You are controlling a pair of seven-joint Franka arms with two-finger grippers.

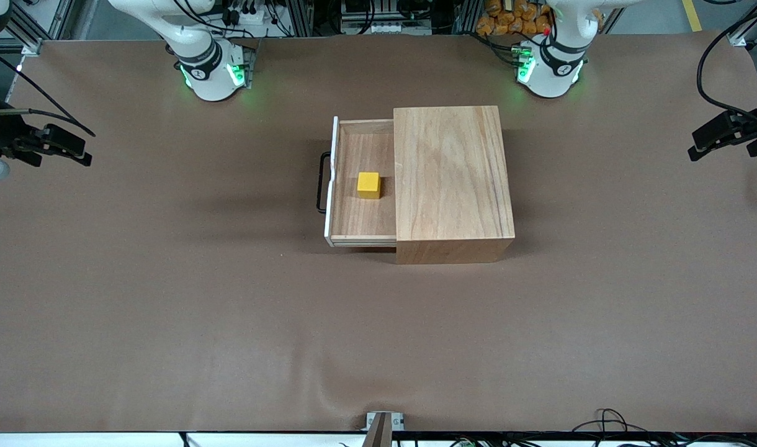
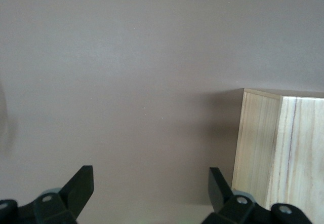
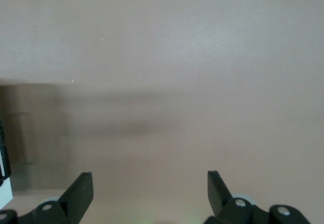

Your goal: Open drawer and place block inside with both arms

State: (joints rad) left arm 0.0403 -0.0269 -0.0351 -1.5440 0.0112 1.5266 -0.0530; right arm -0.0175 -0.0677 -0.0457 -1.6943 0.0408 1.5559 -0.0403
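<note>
Right gripper [image 3: 150,193]: black two-finger jaws spread wide, holding nothing, up over bare brown table covering [image 1: 167,298] at the right arm's end. In the right wrist view only the table surface and a sliver of the drawer's white front show at the frame edge.

Left gripper [image 2: 151,189]: same, jaws wide apart, empty, over bare table at the left arm's end. Its wrist view catches a corner of the large light-wood box [image 2: 278,148].

Both white jointed arms sit pulled out to the table ends, waiting; green-lit bases along the top of the front view.

Light-wood box [image 1: 453,183] stands mid-table. Shallow light-wood drawer [image 1: 353,217] with white front panel is pulled out toward the right arm's end, thin black bar handle [image 1: 321,183] on the front.

Small bright yellow cube block [image 1: 369,185] rests flat on the drawer floor, roughly central in the exposed part, clear of the drawer walls, near the box's edge but not touching it.
</note>
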